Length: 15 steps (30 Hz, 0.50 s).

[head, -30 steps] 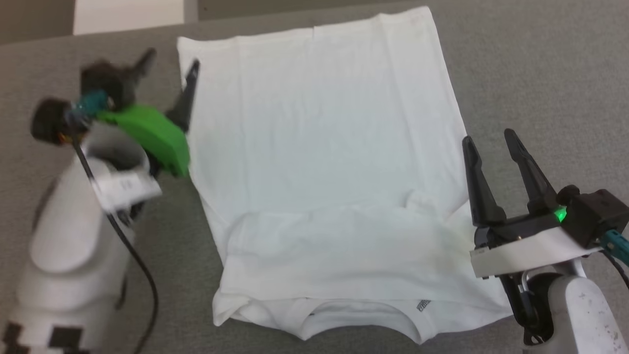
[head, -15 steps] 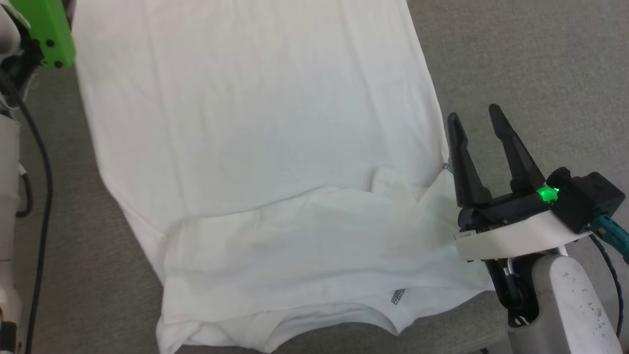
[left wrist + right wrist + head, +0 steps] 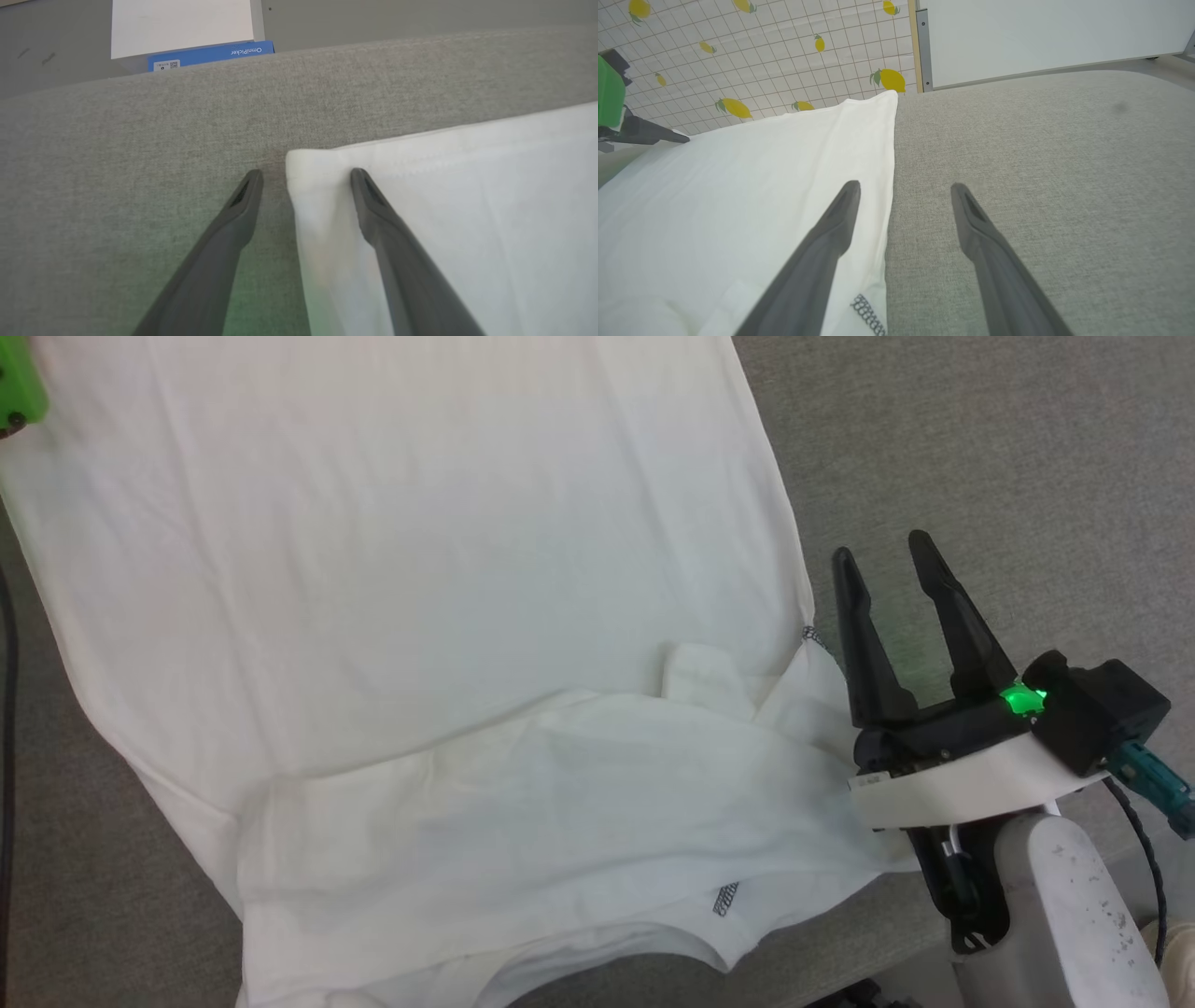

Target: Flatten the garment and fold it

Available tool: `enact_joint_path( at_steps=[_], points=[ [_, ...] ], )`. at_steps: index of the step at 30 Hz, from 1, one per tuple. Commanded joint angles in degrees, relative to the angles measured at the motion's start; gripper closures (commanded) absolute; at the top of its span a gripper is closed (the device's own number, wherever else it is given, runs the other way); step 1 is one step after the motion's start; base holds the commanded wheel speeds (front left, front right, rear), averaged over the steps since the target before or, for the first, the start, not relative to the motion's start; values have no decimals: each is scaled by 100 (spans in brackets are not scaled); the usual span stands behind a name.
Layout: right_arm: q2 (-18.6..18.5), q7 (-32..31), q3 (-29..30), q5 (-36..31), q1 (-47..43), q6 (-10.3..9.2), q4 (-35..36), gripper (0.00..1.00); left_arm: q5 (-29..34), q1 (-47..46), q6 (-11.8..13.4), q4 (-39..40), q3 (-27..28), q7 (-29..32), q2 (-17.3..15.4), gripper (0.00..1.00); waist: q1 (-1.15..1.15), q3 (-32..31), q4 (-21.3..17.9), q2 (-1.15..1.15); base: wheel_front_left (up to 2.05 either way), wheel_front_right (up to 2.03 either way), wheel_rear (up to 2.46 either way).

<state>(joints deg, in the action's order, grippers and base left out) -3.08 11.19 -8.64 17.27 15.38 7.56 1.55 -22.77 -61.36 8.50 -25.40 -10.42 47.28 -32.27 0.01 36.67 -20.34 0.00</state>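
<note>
A white box (image 3: pixel 182 25) sits beyond my grey desk (image 3: pixel 980 448). The garment (image 3: pixel 420 616) lies spread there. My left pincer (image 3: pixel 306 171) gapes astride its corner, and my right pincer (image 3: pixel 881 544) gapes near its side edge, both empty.

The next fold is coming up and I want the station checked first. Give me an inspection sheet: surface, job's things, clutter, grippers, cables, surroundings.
Surface: grey fabric surface, one small dark spot seen.
Job's things: white T-shirt spread out, collar towards the robot, upper part folded over the body, with a small bunched flap near its right edge.
Clutter: nothing seen.
Grippers: left gripper open, fingers either side of the T-shirt's far corner, nothing pinched; right gripper open beside the T-shirt's right edge, holding nothing.
Cables: dark cable hanging from the right wrist, off the T-shirt.
Surroundings: white box with a blue side beyond the far edge; lemon-patterned sheet; white panel.
</note>
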Motion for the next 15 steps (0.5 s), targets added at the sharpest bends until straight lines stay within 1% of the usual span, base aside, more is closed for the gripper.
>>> enact_joint_path(
  at_steps=[1, 4, 8, 11, 13, 15],
  points=[
    [20, 27, -29, 16, 109, -8, -13, 0, 79, 134, 81, -17, -49, 89, -92, 100, -1, 18, 4, 0, 0, 0, 0],
    [20, -35, -80, -49, 205, -8, -22, 0, 134, 188, 91, 162, -87, 61, -159, 100, -1, 45, 16, 0, 0, 0, 0],
    [-19, -195, -181, -159, 714, -8, -32, 0, 160, 204, 13, 354, -139, -149, -177, 100, -1, 81, 68, 0, 0, 0, 0],
    [-97, -527, -207, -175, 1474, -8, -253, 0, 130, 184, -60, 361, -198, -265, -102, 100, -1, 82, 181, 0, 0, 0, 0],
    [-107, -802, -163, -149, 2076, -8, -526, 0, 104, 150, -134, 344, -252, -356, -32, 100, -1, 83, 281, 0, 0, 0, 0],
    [-112, -1161, -73, -125, 2733, -8, -959, 0, 79, 113, -199, 342, -320, -451, 75, 100, -1, 93, 415, 0, 0, 0, 0]
  ],
)
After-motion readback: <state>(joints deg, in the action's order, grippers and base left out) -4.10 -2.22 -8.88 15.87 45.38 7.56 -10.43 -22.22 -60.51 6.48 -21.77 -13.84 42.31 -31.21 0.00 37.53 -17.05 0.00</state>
